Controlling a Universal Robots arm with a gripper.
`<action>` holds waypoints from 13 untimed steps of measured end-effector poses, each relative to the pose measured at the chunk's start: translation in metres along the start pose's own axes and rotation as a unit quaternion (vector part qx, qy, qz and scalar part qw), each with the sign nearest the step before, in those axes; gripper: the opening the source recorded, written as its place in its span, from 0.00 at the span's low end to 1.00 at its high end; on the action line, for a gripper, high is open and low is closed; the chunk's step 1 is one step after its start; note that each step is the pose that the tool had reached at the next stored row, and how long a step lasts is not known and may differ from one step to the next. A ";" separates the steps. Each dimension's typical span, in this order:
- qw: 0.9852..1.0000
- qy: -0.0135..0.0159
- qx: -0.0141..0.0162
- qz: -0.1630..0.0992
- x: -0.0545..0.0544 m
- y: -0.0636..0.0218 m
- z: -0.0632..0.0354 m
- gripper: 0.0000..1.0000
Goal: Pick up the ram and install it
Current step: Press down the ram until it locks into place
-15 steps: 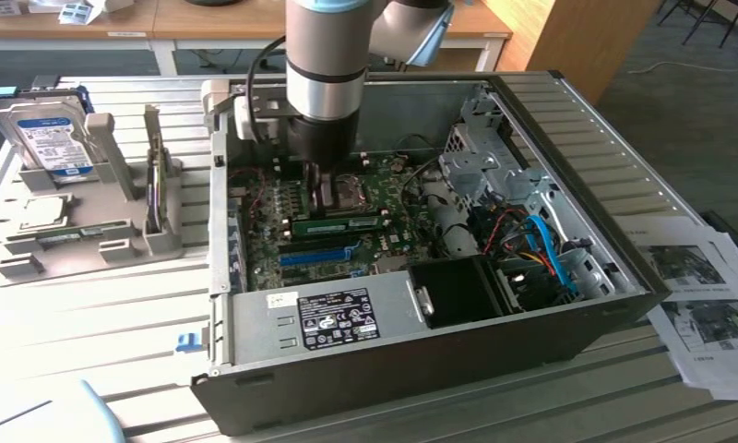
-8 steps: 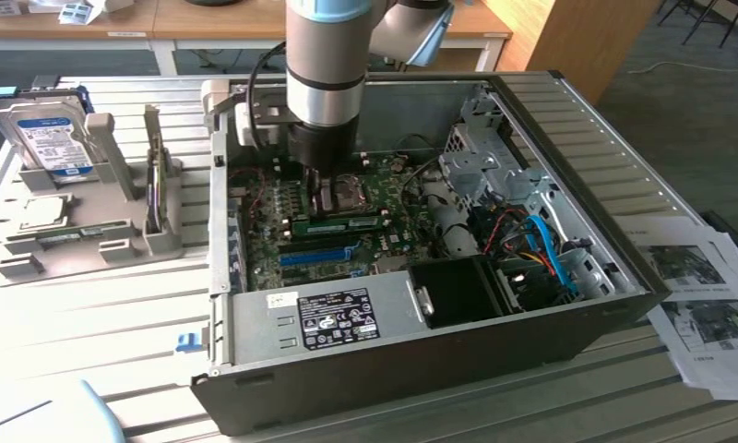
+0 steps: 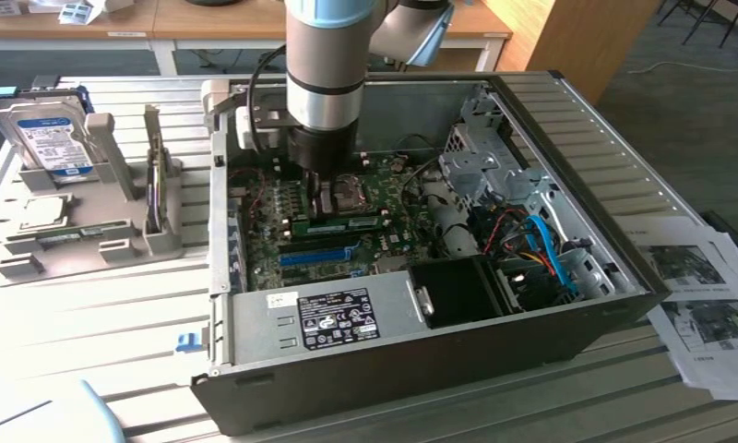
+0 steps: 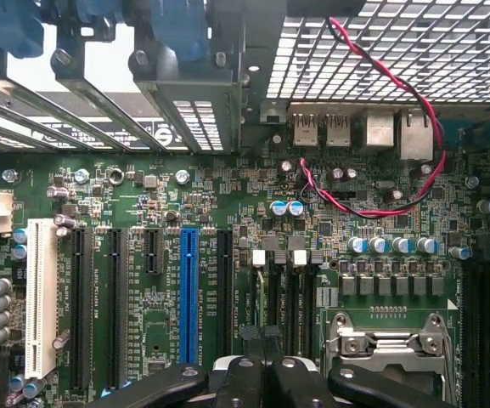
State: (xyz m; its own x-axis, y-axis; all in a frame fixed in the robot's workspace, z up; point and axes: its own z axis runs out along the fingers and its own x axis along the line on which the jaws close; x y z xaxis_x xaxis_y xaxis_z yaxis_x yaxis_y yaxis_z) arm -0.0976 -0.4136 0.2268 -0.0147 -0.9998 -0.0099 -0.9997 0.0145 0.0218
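While the tool (image 4: 261, 374) hangs low inside the open computer case (image 3: 615, 231) with its fingers pressed together, the wrist view gives no sign of anything between them, so I judge it to be carrying nothing. Just beyond the fingertips lie the narrow memory slots (image 4: 278, 293), and beside them the metal CPU socket (image 4: 389, 344). In the exterior view a green stick that I take to be the ram (image 3: 342, 224) lies flat across the motherboard (image 4: 143, 195) right under the tool, though it is too small there to tell whether it is seated in a slot or only resting on one. That doubt is the main risk: if the stick is askew and the tool presses on it, the board could flex, a latch could stay unlocked, or the contacts could be scraped. A push that lands off the stick would meet the small capacitors (image 4: 389, 245) or the socket frame instead. Farther off, the long blue expansion slot (image 4: 188, 293) runs parallel to the memory slots and could be mistaken for the target. The red-and-black wire (image 4: 436, 144) loops loose over the board near the rear ports and could snag on the arm. Outside the case, on the bench (image 3: 86, 305) towards the exterior view's left, a grey holder (image 3: 111, 221) carries the hard drive (image 3: 47, 138), well apart from the work.
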 end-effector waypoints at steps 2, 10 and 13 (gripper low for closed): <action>1.000 0.000 0.000 0.000 0.000 0.0000 0.0000 0.09; 1.000 0.000 0.000 0.000 0.000 0.0000 0.0019 0.09; 1.000 0.000 0.000 0.000 0.001 0.0000 0.0027 0.09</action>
State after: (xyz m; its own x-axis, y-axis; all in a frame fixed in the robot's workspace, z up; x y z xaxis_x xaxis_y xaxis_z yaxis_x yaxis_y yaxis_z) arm -0.0976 -0.4142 0.2241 -0.0147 -0.9998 -0.0099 -0.9997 0.0145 0.0218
